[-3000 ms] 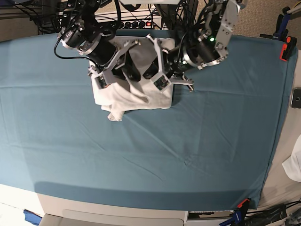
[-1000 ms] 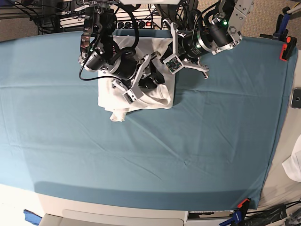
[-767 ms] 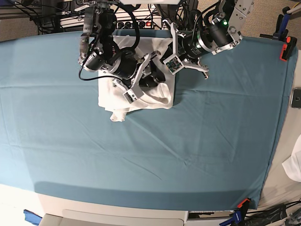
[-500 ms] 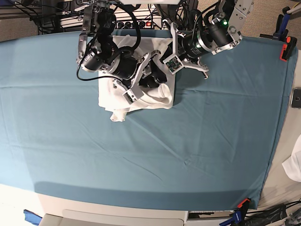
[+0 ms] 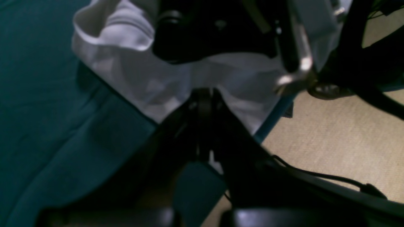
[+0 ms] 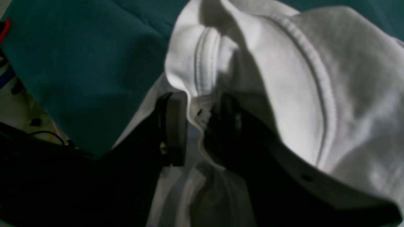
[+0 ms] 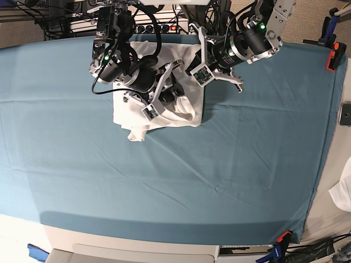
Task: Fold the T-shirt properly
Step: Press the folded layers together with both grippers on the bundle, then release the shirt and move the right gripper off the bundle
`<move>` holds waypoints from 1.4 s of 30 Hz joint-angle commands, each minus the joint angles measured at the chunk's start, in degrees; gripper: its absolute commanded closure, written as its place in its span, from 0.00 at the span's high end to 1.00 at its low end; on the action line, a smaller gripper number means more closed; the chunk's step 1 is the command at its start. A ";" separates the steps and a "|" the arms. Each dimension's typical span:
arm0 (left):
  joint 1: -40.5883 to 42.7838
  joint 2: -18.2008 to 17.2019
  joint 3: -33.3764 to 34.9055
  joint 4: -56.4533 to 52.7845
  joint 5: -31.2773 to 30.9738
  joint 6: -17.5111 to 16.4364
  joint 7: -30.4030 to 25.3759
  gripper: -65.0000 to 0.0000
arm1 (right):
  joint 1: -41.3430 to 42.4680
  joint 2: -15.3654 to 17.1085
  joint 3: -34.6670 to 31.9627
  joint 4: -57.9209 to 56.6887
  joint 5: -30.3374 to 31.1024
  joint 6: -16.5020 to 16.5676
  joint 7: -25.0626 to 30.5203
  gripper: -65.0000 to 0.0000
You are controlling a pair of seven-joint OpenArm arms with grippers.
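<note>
Your teal table cover (image 7: 230,164) is a matte woven sheet stretched over the whole bench, smooth apart from a few shallow creases near the front. On it, toward the far edge and left of centre in the base view, you have the T-shirt (image 7: 181,112), a soft white cotton bundle gathered into a rough square with a crumpled tail poking out at its near left corner.

Working from the left of the base view, your right gripper (image 6: 199,126) sits over the shirt's left half. In its wrist view the jaws stand partly apart with a fold of white fabric between them: a thick doubled hem with parallel rows of stitching curls over the fingers (image 6: 173,126), one a flat grey pad, the other dark. The cloth around it is finely napped and drapes in rounded, soft-edged rolls.

Further right, your left gripper (image 5: 204,104) comes in over the shirt's right edge, near the far side of the table. Its dark fingers are pressed together into one narrow point, and that point hovers above the white cloth, with nothing pinched. Beside it the fabric lies flat just inside the cover's edge, with beige carpet (image 5: 331,142) below and the other arm's black housing above.
</note>
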 commanded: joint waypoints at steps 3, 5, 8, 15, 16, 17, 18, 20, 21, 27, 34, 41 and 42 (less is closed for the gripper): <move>-0.11 -0.02 -0.13 0.96 -0.22 -0.17 -1.29 0.00 | 0.63 -0.02 -1.84 3.87 -1.49 -0.02 1.55 0.28; -0.11 -0.02 -0.11 0.81 -0.11 -0.15 -1.29 0.00 | 0.61 -0.07 -1.84 5.70 -1.38 -0.02 1.62 0.28; -0.11 -0.02 -0.11 0.48 -0.07 -0.15 -1.31 0.00 | 0.57 -0.04 -1.84 7.78 -1.40 0.00 2.43 0.28; -0.11 -0.02 -0.13 -0.92 2.29 -0.13 -1.27 0.00 | -0.68 -0.04 -1.49 12.00 -1.66 0.00 3.50 0.28; -0.11 -0.02 -0.13 -0.92 3.69 -0.11 -1.29 0.00 | -0.81 -0.02 -1.16 12.96 -1.77 0.00 3.72 0.28; -0.11 -0.02 -0.13 -0.92 4.98 0.02 -1.29 0.00 | -0.83 -0.04 -0.70 13.84 -2.14 0.00 3.96 0.28; -0.11 -0.02 -0.13 -0.92 6.03 0.26 -1.27 0.00 | -0.83 -0.02 -0.02 14.67 -2.78 0.02 4.42 0.28; -0.11 -0.28 -0.13 -0.92 7.52 1.49 -1.27 0.00 | -0.83 -0.04 1.95 16.02 -3.82 0.02 5.31 0.28; -0.11 -0.70 -0.13 -0.92 8.26 2.10 -1.29 0.00 | -0.83 -0.04 3.34 16.55 -3.80 0.00 5.55 0.28; -0.11 -2.25 -0.90 -0.92 13.33 6.97 -1.29 0.00 | -1.18 0.79 15.78 17.18 -2.82 -2.19 6.03 0.28; -0.26 -2.23 -4.76 -0.92 12.04 8.17 -1.70 0.00 | -8.50 6.78 26.73 17.20 10.03 -2.62 1.64 0.28; -0.26 -2.21 -5.09 -0.92 11.54 8.15 -2.14 0.00 | -15.10 7.41 27.91 17.20 15.98 -0.42 0.09 0.00; -0.24 -2.19 -5.09 -0.92 11.39 8.15 -2.14 0.00 | -15.10 7.41 27.91 17.20 15.63 -0.44 0.04 0.00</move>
